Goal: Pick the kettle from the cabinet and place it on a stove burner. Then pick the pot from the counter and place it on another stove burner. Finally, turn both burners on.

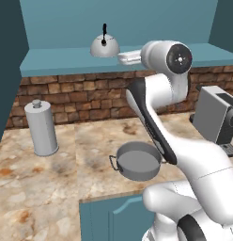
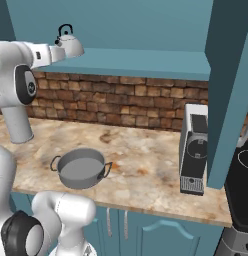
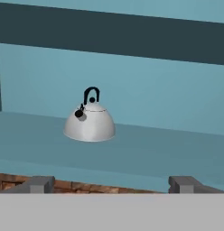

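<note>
1. Two vessels wait to be moved, and the kettle comes first: it stands upright on the flat shelf of the cabinet, well back from the shelf's front lip, handle arched over its dome.
2. The gripper is level with the shelf and short of the kettle, its jaws spread wide with nothing between them. In the right base view the hand sits just left of the kettle, so contact looks not yet made.
3. The step in hand, as I judge it, is the approach for the grasp. The kettle lies a little left of the midline between the fingertips in the hand view, so the hand should shift that way before going in.
4. A dome is slippery to pinch across. Closing on the thin black handle should hold better.
5. Go in straight and slowly, keeping clear of the shelf's front lip, so the kettle is not nudged farther back.
6. Lift before pulling out.
7. The pot sits on the worktop near its front edge, beside a tall grey canister farther left; leave both alone for now.
</note>
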